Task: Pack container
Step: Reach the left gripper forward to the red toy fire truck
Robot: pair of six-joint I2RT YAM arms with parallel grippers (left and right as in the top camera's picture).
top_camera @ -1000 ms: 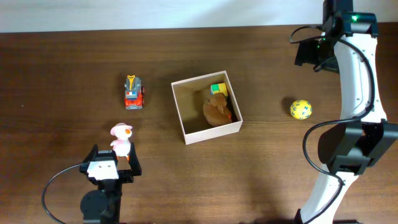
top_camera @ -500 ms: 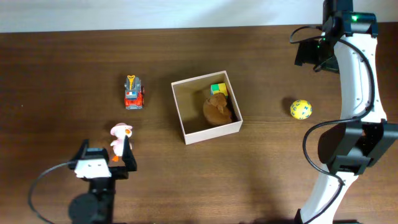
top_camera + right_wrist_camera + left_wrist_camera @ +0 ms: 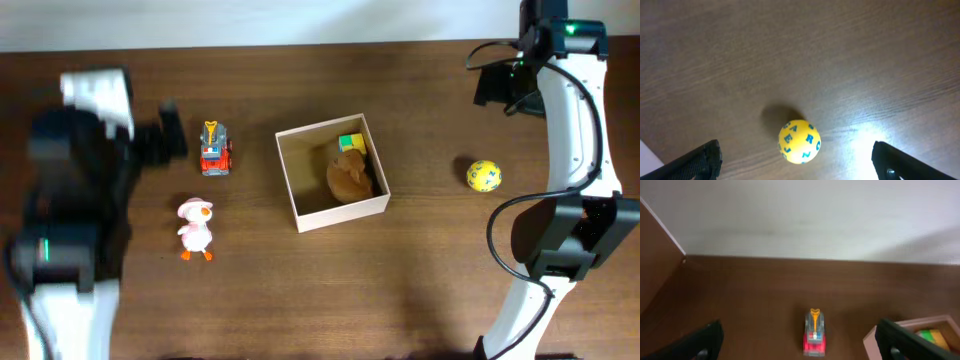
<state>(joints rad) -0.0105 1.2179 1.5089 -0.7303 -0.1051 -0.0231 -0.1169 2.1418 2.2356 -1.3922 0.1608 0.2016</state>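
Truck just right of left gripper, box further along the same line

Container (image 3: pixel 345 213) sits mid-table, square, open side up, partly packed: a brown toy (image 3: pixel 350 176) and a green-and-yellow block (image 3: pixel 351 143) lie in its right half. Three toys are loose on the table (image 3: pixel 420 280). The fire truck (image 3: pixel 215 148) and duck (image 3: pixel 194 228) are left of the box and the yellow ball (image 3: pixel 483 176) is right of it, all apart from its walls.

Left gripper (image 3: pixel 168 130) is spread wide and holds nothing (the arm is smeared in overhead, so its pose is rough). The truck lies just to its right and the container further the same way, so pick and carry share one direction. The truck's long axis runs toward the far edge. In the left wrist view it points straight ahead, roughly centred between the fingers (image 3: pixel 702 342), so the jaws would close across its narrow width. My guess is that it is the next pick. The left arm is clearly nearer to it and to the duck.

Right gripper (image 3: pixel 497 85) is also fully spread and empty, near the far edge. The ball shows between its fingers in the right wrist view, and the right arm is the nearer one for the ball.
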